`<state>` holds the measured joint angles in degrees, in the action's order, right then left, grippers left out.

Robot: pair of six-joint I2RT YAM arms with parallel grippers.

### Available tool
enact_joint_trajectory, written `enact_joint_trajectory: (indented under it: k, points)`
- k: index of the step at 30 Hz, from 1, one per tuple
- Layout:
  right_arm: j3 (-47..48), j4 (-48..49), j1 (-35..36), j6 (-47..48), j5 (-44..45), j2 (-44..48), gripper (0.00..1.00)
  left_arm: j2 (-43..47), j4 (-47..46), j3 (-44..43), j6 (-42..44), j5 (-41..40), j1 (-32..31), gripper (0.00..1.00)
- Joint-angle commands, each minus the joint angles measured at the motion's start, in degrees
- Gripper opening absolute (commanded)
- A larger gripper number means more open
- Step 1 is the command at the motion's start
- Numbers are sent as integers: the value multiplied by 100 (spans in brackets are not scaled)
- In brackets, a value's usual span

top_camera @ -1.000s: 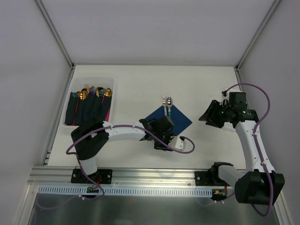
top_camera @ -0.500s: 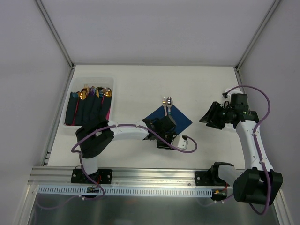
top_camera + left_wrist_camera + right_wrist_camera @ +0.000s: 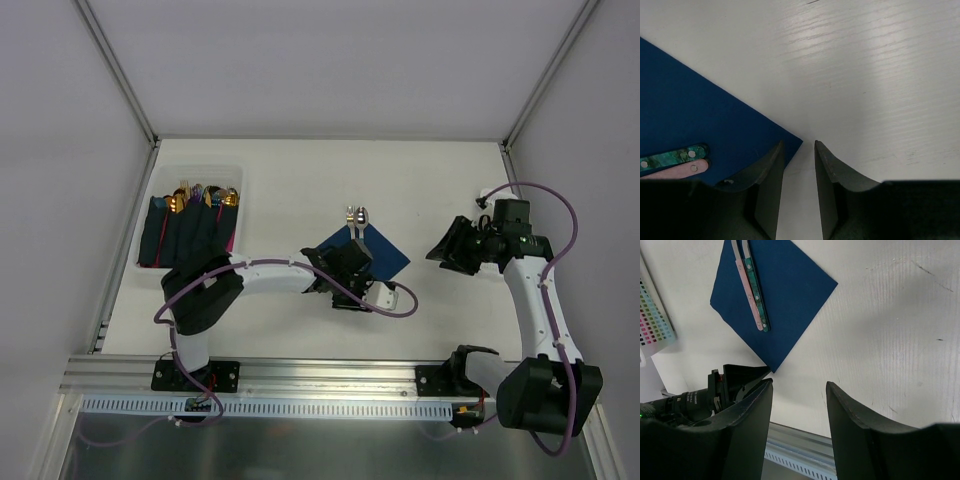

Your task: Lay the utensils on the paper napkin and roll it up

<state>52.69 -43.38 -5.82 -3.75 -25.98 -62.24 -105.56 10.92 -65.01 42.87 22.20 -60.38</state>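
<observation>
The paper napkin [image 3: 382,257], a dark navy square, lies flat mid-table, turned like a diamond. Two utensils [image 3: 356,222] rest on it side by side, silver heads past its far corner; one handle is green [image 3: 754,286], the other pink [image 3: 743,285]. My left gripper [image 3: 347,280] sits low at the napkin's near corner [image 3: 790,140]. It is open by a narrow gap, with the napkin's corner tip between its fingers and the left finger over the napkin's edge. The handle ends [image 3: 675,162] show at the left there. My right gripper [image 3: 450,246] hovers open and empty to the napkin's right.
A clear tray [image 3: 196,172] at the far left holds several dark blue rolls [image 3: 190,232] with gold and coloured cutlery heads. The tray's holed side shows at the edge of the right wrist view. The metal rail [image 3: 330,372] runs along the near edge.
My left gripper has shifted slightly forward at the napkin's near corner, and its cable loop has swung along. The right arm has hardly moved.
</observation>
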Motion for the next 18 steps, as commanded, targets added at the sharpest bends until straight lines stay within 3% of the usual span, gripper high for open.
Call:
enact_joint_trajectory:
  k: [1,18]
  points:
    - [-30,75,-59,102,-118,-8,50,-61,-72,-178,134,101,53,31]
    - [-13,128,-94,102,-276,-148,48,-272,16,-205,142,364,88,30]
